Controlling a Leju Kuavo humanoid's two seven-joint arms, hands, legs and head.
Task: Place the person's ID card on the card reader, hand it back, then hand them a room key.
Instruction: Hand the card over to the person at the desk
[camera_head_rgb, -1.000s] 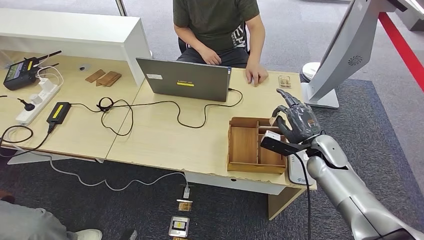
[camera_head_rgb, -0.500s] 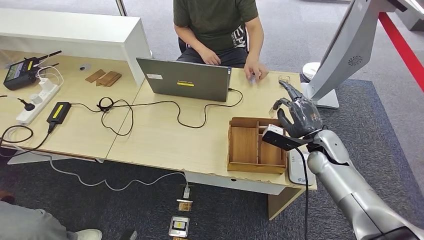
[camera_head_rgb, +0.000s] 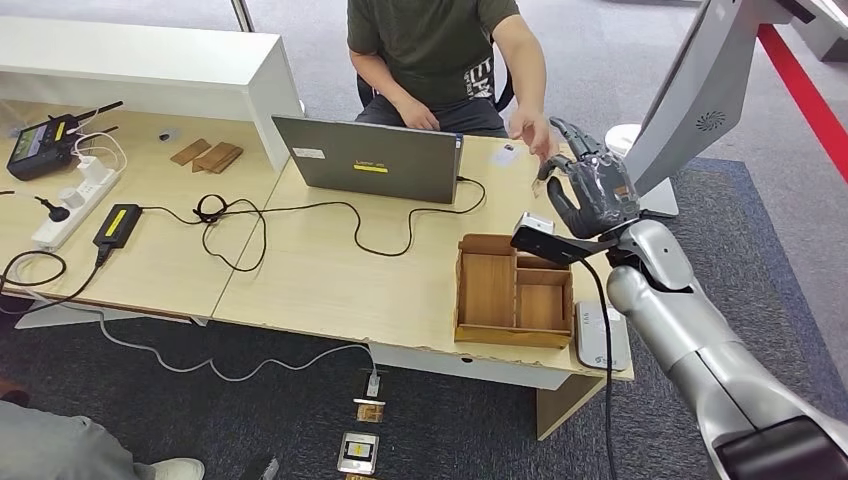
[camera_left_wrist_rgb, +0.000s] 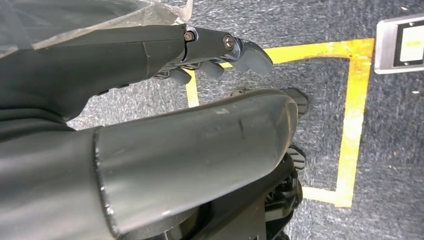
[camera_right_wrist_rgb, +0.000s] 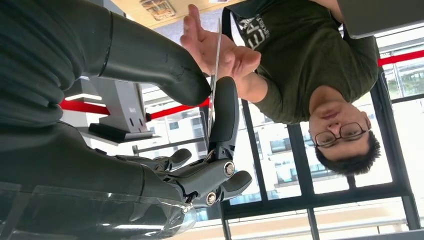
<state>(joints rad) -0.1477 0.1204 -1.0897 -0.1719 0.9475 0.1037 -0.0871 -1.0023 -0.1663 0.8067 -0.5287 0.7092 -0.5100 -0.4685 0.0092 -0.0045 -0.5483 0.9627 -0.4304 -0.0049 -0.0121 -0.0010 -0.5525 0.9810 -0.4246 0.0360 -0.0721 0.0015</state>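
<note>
Head view: right hand (camera_head_rgb: 592, 192) raised above far right corner of light wooden worktop (camera_head_rgb: 330, 270), fingers partly curled, facing the person's hand (camera_head_rgb: 533, 131). A small pale card (camera_head_rgb: 505, 155) shows just beside that person's hand; who holds it cannot be told here. Brown wooden divided tray (camera_head_rgb: 515, 291) sits just below the robot's wrist, white flat card reader (camera_head_rgb: 601, 336) beside it at worktop's right edge. Grey open laptop (camera_head_rgb: 368, 158) stands between tray and seated person in dark green T-shirt (camera_head_rgb: 430, 45), black cable trailing across. Large white angled kiosk stand (camera_head_rgb: 690, 95) close on the right.

Left wrist view: left hand (camera_left_wrist_rgb: 210, 55) hangs over dark carpet with yellow floor tape (camera_left_wrist_rgb: 352, 115), fingers curled loosely, holding nothing.

Right wrist view: thin card seen edge-on (camera_right_wrist_rgb: 215, 75) sits between right hand's thick grey thumb (camera_right_wrist_rgb: 150, 60) and a dark finger (camera_right_wrist_rgb: 224, 117); person's open hand (camera_right_wrist_rgb: 215, 47) is behind its far end. Firmness of pinch cannot be told.
</note>
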